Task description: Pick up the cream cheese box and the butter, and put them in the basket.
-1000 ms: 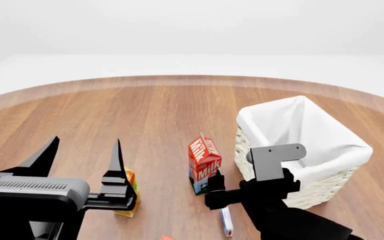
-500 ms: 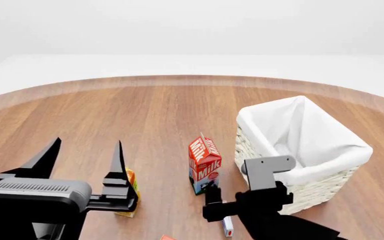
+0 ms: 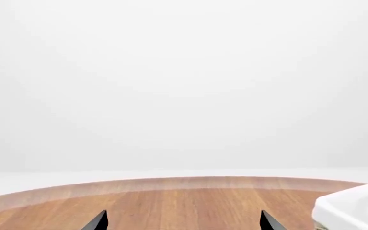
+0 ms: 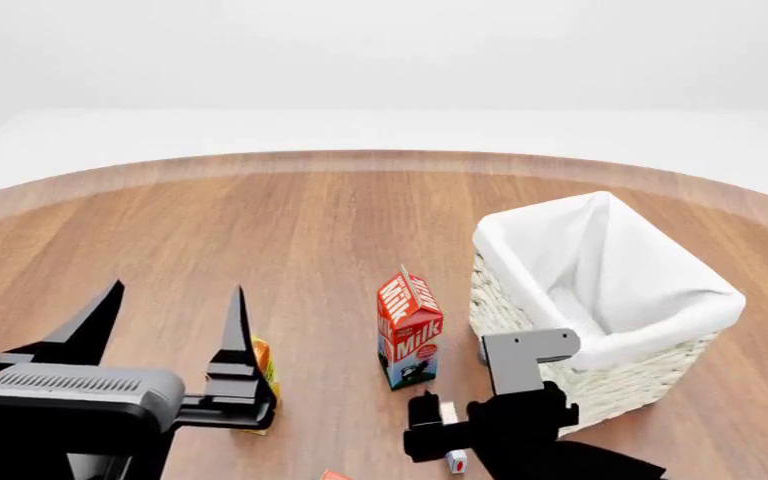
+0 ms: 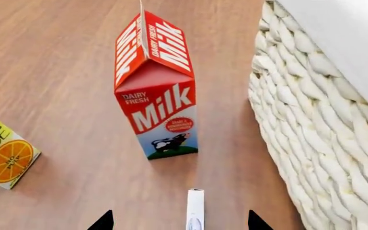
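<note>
The cream cheese box (image 5: 195, 208), a thin white box, lies flat on the wooden table between my right gripper's (image 5: 180, 221) open fingertips. In the head view the right gripper (image 4: 432, 426) hangs over it, and only the box's ends (image 4: 456, 461) show. The white wicker basket (image 4: 624, 375) stands just to the right, and its woven wall (image 5: 312, 143) is close to the gripper. A red-orange corner, probably the butter (image 4: 335, 475), shows at the head view's bottom edge. My left gripper (image 4: 177, 290) is open and empty at the left, raised above the table (image 3: 182, 221).
A red-and-white milk carton (image 4: 408, 325) stands upright just beyond the cream cheese box, also in the right wrist view (image 5: 155, 105). An orange juice carton (image 4: 261, 385) stands by the left gripper and shows in the right wrist view (image 5: 2, 155). The table's curved far edge (image 4: 384, 158) lies beyond.
My right gripper has drawn back toward me and lower, and it now straddles the cream cheese box. The left arm has barely moved.
</note>
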`<state>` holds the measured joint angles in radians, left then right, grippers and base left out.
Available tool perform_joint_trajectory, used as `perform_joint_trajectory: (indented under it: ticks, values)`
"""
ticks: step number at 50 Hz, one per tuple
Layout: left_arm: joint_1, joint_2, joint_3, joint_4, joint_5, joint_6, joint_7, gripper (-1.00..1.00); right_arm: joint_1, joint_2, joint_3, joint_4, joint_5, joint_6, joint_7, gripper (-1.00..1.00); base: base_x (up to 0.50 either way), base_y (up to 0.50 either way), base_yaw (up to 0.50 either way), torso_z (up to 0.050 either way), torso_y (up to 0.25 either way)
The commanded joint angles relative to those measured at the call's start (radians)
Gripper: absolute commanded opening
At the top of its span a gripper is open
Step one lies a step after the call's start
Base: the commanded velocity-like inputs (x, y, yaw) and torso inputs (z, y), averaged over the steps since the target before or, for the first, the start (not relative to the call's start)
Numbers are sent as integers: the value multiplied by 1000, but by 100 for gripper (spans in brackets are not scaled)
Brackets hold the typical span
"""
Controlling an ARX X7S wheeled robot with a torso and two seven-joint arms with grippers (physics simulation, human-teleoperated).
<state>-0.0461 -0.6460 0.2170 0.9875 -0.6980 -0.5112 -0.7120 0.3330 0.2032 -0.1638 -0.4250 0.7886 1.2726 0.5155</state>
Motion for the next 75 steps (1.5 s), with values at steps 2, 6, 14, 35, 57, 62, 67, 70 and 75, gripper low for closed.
perform_joint_trajectory:
  ticks: [2,6,14,35,57,62,67,70,75]
  values:
    - [21,-8,8,-13,28,37,8,100,-2,0,-14,46,-1,-25,-14,100,0,0,0,0,0]
    - [21,-10,11,-14,32,42,9,100,-3,2,-21,66,-6,-37,-20,100,0,0,0,0,0]
    - [29,-7,21,-29,48,61,18,100,-5,17,-58,130,-46,-86,-40,100,0,0,0,0,0]
    - [-56,-38,14,25,-67,-23,-67,100,-19,27,-96,179,-65,-129,-46,100,0,0,0,0,0]
    - [-55,-55,33,13,-63,7,-76,100,-20,25,-127,247,-79,-173,-60,100,0,0,0,0,0]
    - [-60,-58,37,14,-68,6,-81,100,-16,26,-131,270,-83,-183,-65,100,0,0,0,0,0]
    - [-68,-59,41,13,-74,5,-86,100,-13,27,-139,294,-91,-199,-72,100,0,0,0,0,0]
    - [-66,-62,45,15,-72,7,-88,100,-10,27,-142,303,-94,-205,-73,100,0,0,0,0,0]
    - [-66,-66,46,14,-72,13,-90,100,-9,26,-152,318,-101,-216,-77,100,0,0,0,0,0]
